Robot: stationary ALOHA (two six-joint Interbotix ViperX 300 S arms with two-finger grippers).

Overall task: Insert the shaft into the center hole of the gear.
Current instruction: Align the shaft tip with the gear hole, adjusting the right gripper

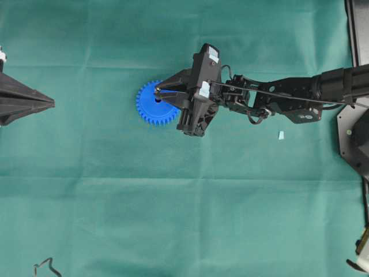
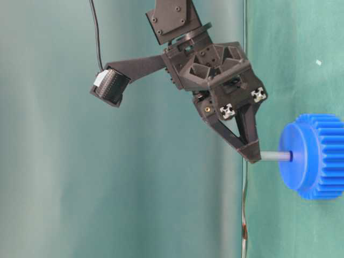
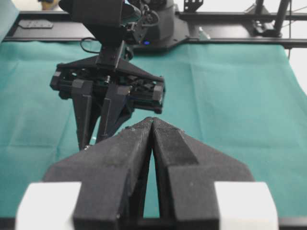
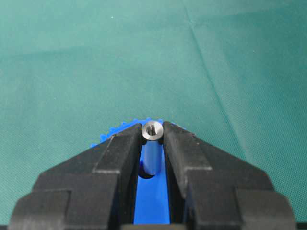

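The blue gear (image 1: 151, 109) lies flat on the green cloth. My right gripper (image 1: 158, 92) hovers over its hub, shut on the top of the silver shaft (image 4: 152, 130). The shaft (image 2: 274, 156) stands upright between the fingertips and the hub, and its lower end is at the edge of the dark center hole (image 4: 146, 175). From table level the gear (image 2: 317, 158) and the right gripper (image 2: 252, 156) are joined by the pin. My left gripper (image 1: 51, 103) rests at the far left, well away from the gear, shut with nothing between its tips (image 3: 152, 122).
A small pale blue scrap (image 1: 281, 135) lies on the cloth beside the right arm. A thin black wire shape (image 1: 46, 268) sits at the bottom left corner. Black frame parts (image 1: 357, 34) line the right edge.
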